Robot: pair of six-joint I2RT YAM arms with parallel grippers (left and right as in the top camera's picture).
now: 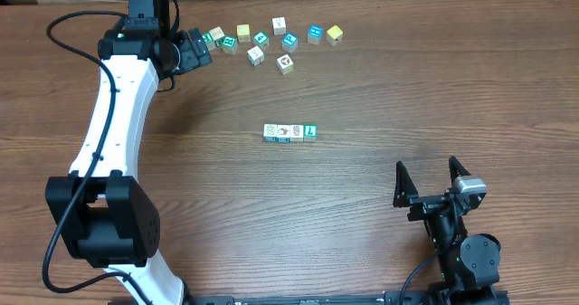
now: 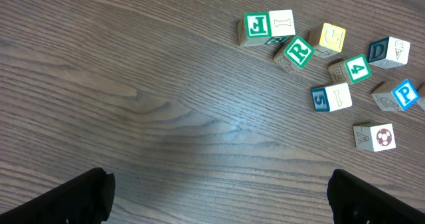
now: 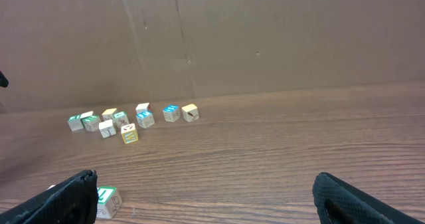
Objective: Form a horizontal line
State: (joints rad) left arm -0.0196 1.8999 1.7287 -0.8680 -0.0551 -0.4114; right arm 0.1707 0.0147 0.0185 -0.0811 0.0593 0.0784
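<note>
The row of four cubes [image 1: 290, 132] lies mid-bench [image 1: 407, 88], with the green L cube [image 1: 310, 131] at its right end. Beyond the row to its left, the left hand [image 1: 197, 52] gapes empty beside the loose cubes [image 1: 261, 38]. Nearer than the row and to its right, the right hand [image 1: 426, 164] is spread wide, also empty.

Four cubes in the horizontal line [image 1: 289, 132], eleven loose cubes [image 1: 286, 63] scattered apart

Matt wood-grain table [image 1: 380, 88]; painted wooden cubes [image 1: 290, 132].
</note>
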